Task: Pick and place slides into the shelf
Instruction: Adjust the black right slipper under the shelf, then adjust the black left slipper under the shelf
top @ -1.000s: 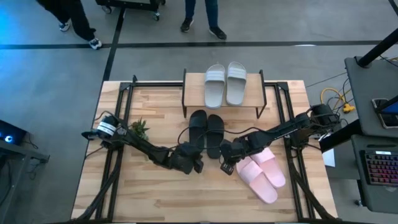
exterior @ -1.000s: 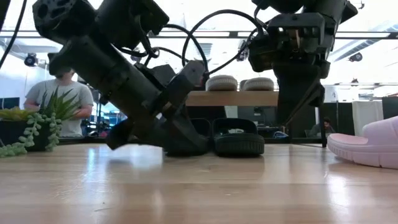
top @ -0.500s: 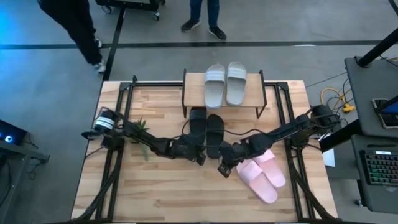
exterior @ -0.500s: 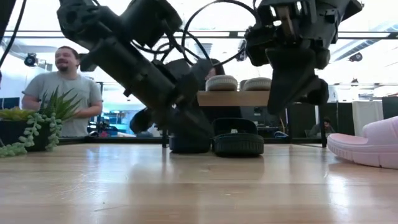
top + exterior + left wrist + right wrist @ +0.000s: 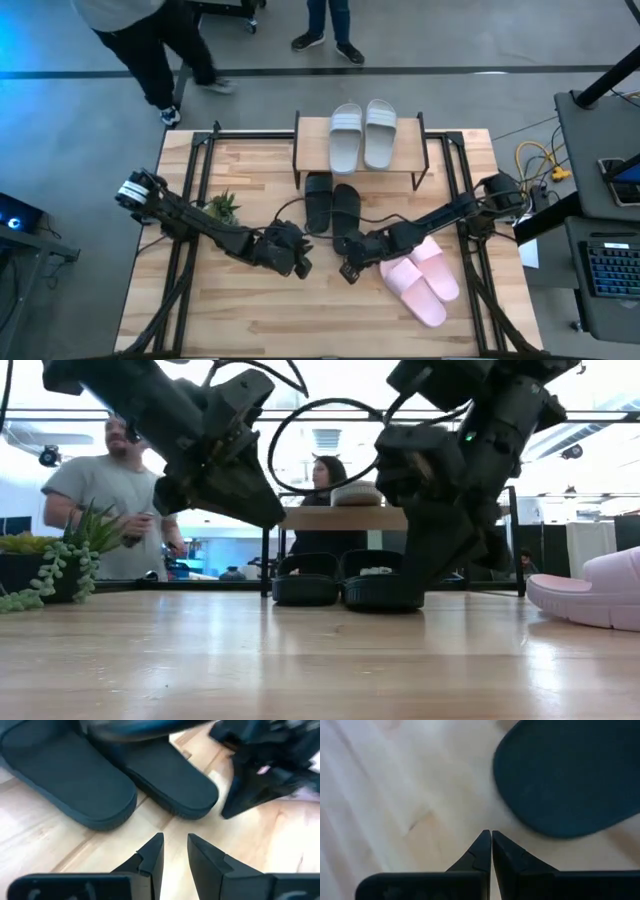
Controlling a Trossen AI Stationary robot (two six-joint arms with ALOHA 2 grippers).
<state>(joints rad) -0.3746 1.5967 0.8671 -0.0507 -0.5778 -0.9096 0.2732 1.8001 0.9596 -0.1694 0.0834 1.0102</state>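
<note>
Two black slides (image 5: 318,200) (image 5: 346,206) lie side by side on the table, toes under the shelf (image 5: 312,150) and heels toward the near edge. A grey pair (image 5: 362,135) rests on the shelf's top board. The pink pair (image 5: 420,275) lies on the table at the right. My left gripper (image 5: 303,266) hovers near-left of the black heels (image 5: 170,787), fingers a little open and holding nothing. My right gripper (image 5: 345,272) is shut and low over the table, just near of the right black slide's heel (image 5: 570,775).
A small green plant (image 5: 222,208) stands on the table's left side, beside my left arm. Black metal frames run along both table sides. People (image 5: 100,490) stand beyond the far edge. Bare wood (image 5: 300,315) lies toward the near edge.
My left gripper went toward the shelf against the left black slide's heel, which slid a little farther under the shelf. It then drew back toward the near-left and rose. My right gripper moved left along the table and came down lower.
</note>
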